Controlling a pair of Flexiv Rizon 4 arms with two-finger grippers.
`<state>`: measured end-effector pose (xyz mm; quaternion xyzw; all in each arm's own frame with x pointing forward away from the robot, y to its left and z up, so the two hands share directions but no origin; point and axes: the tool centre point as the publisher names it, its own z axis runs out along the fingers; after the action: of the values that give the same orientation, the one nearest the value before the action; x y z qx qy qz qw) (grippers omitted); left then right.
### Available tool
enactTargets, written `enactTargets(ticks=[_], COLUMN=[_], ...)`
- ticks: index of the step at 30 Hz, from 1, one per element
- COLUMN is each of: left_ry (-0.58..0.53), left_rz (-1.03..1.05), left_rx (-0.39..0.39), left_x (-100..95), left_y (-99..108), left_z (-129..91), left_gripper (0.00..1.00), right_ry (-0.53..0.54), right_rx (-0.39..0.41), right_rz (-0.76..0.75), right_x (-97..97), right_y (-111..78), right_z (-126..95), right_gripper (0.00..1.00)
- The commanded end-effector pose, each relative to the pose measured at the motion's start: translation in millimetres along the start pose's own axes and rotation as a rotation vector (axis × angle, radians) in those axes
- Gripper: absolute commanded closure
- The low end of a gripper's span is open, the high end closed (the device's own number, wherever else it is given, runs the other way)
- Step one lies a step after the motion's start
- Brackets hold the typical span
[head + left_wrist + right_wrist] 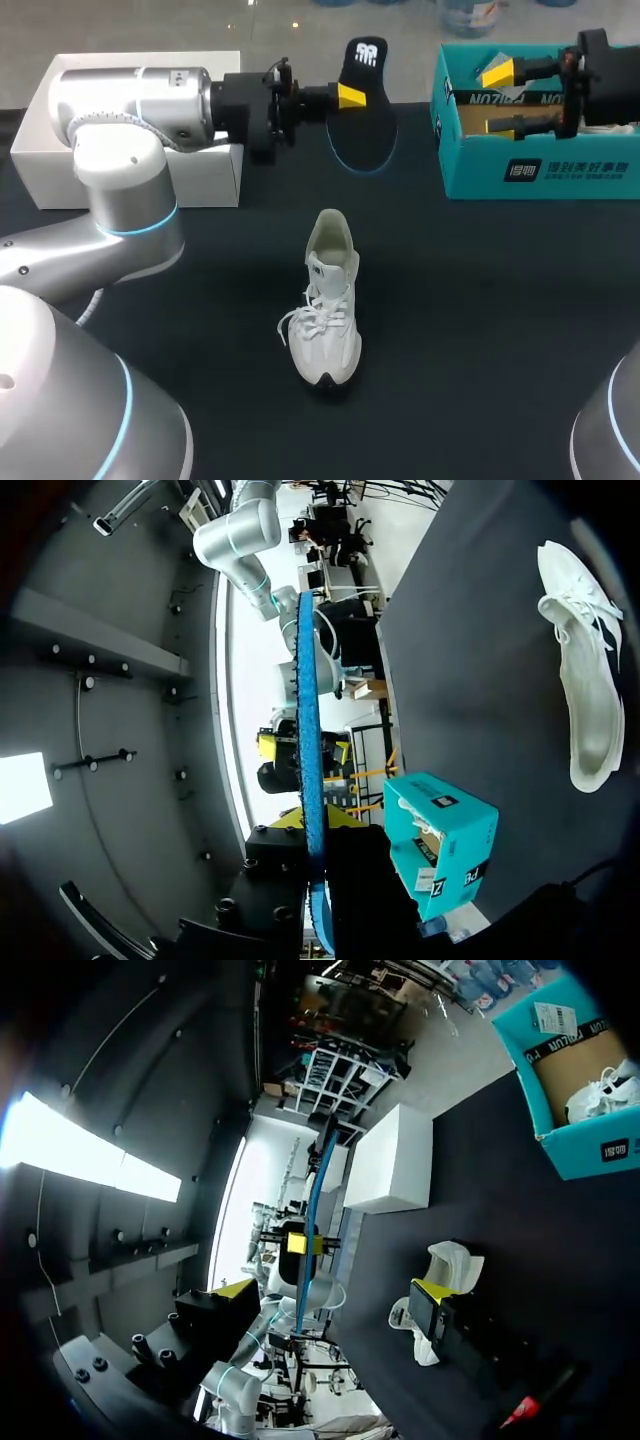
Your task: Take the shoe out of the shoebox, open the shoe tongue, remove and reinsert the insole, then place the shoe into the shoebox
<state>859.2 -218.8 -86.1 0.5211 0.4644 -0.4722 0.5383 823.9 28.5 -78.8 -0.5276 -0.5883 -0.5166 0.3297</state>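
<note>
One white shoe (328, 300) sits upright in the middle of the dark table (500, 350), toe toward the robot, laces loose. Beyond it, the left gripper (352, 97) holds the dark insole (362, 135) flat in the air, fingers clamped on it from both sides. A white box (40, 150) lies behind that arm, far left. Far right, the right gripper (500, 98) hangs over the open teal shoebox (540, 170), fingers spread wide apart.

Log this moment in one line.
stage: insole out | left gripper: shut on insole, aloft | right gripper: open, near shoebox | shoe: on table
</note>
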Motion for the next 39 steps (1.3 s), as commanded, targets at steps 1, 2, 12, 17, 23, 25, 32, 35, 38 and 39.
enactTargets(ticks=[1, 2, 12, 17, 23, 25, 32, 35, 38, 39], left_ry=[-0.004, -0.004, -0.007, -0.003, -0.002, -0.002, -0.002, 0.013, 0.106, 0.125], left_rz=[0.002, 0.002, 0.012, 0.017, 0.017, 0.017, 0.017, -0.106, -0.514, -0.627], left_rx=[-0.003, -0.004, -0.001, 0.000, -0.002, -0.002, -0.002, -0.031, -0.102, -0.099], left_x=[1.1, 1.2, -2.7, -4.1, -4.3, -4.3, -4.3, -8.3, -14.9, -15.6], left_y=[0.4, 0.7, 0.4, -0.8, -0.9, -0.9, -0.9, -1.2, -4.1, -4.8], left_z=[1.2, 1.1, 2.7, 2.8, 2.7, 2.7, 2.7, 1.2, -5.0, -6.8], left_gripper=[1.00, 1.00, 1.00, 1.00, 1.00, 1.00, 1.00, 1.00, 1.00, 1.00], right_ry=[0.025, 0.033, 0.027, 0.027, 0.027, 0.027, 0.027, 0.027, 0.027, 0.027], right_rx=[-0.012, -0.016, -0.023, -0.023, -0.023, -0.023, -0.023, -0.023, -0.023, -0.023], right_rz=[-0.017, -0.021, -0.027, -0.027, -0.027, -0.027, -0.027, -0.027, -0.027, -0.027], right_x=[1.9, 1.8, 2.9, 2.9, 2.9, 2.9, 2.9, 2.9, 2.9, 2.9], right_y=[-0.9, 0.0, 1.0, 1.0, 1.0, 1.0, 1.0, 1.0, 1.0, 1.0], right_z=[-2.9, -3.4, -0.9, -0.9, -0.9, -0.9, -0.9, -0.9, -0.9, -0.9], right_gripper=[0.00, 0.00, 0.00, 0.00, 0.00, 0.00, 0.00, 0.00, 0.00, 0.00])
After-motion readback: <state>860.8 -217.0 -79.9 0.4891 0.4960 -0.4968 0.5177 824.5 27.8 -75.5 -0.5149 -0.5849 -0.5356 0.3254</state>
